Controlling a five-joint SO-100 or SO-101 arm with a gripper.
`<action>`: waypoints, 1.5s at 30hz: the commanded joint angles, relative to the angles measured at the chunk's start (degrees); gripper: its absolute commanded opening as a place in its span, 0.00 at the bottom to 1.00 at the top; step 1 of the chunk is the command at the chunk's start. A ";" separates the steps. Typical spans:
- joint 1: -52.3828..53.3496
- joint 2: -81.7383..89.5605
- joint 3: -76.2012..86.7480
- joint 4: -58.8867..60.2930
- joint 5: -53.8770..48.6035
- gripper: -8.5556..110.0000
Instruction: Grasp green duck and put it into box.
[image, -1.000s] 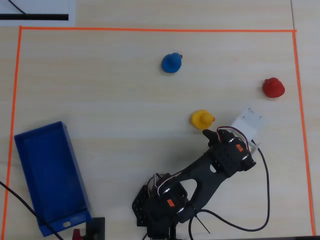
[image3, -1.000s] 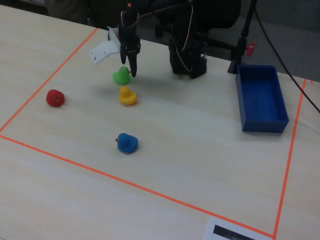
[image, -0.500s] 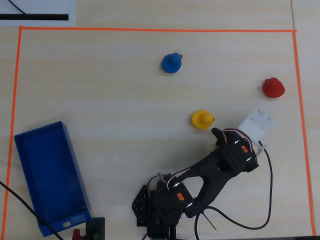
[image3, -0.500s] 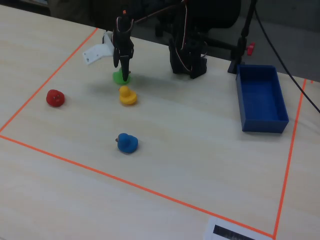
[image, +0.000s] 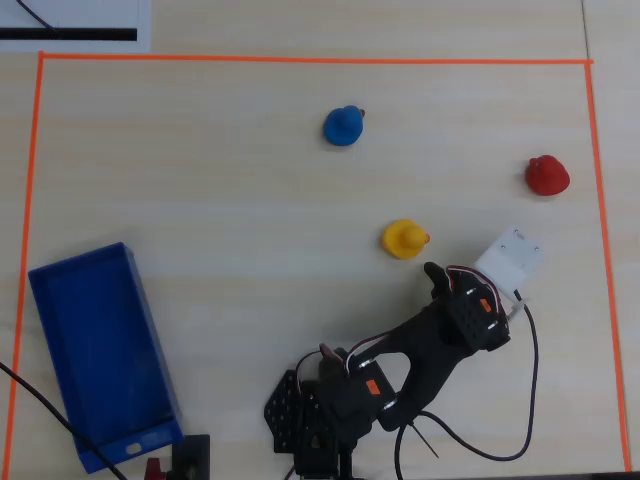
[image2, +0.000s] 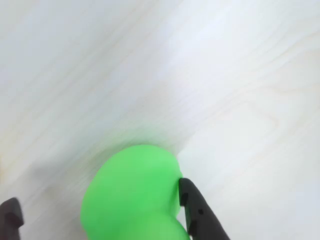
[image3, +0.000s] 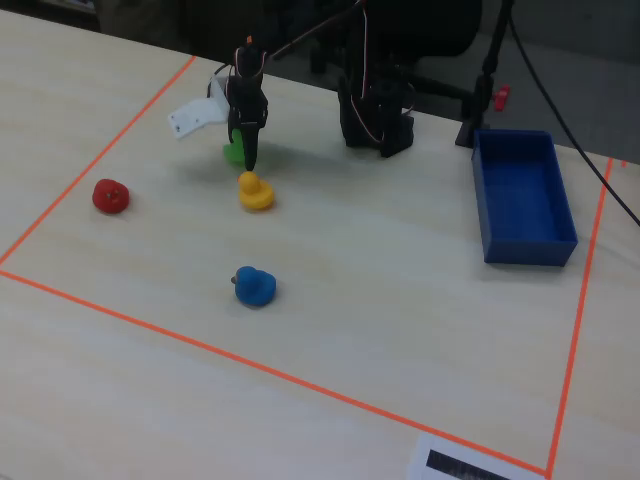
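Note:
The green duck (image2: 132, 195) fills the lower middle of the wrist view, lying on the light wooden table. My gripper (image2: 97, 197) is open around it. The right finger (image2: 197, 212) touches the duck's side. The left finger (image2: 10, 215) stands well apart from it at the frame's left edge. In the fixed view the gripper (image3: 246, 152) points down at the table, with a bit of the green duck (image3: 233, 153) showing behind it. In the overhead view the arm hides the duck, and the gripper (image: 438, 278) sits just below the yellow duck. The blue box (image: 44, 300) stands at the lower left, empty.
A yellow duck (image: 404, 239) lies close to the gripper, also in the fixed view (image3: 255, 192). A blue duck (image: 343, 126) and a red duck (image: 546, 176) lie farther off. Orange tape (image: 300, 60) frames the work area. The arm's base (image: 320, 410) is at the bottom edge.

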 joint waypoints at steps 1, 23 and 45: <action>0.62 -0.18 -0.09 -1.67 -0.79 0.43; 0.44 -0.53 -4.31 6.15 3.08 0.07; -98.70 9.14 -40.96 56.07 75.85 0.07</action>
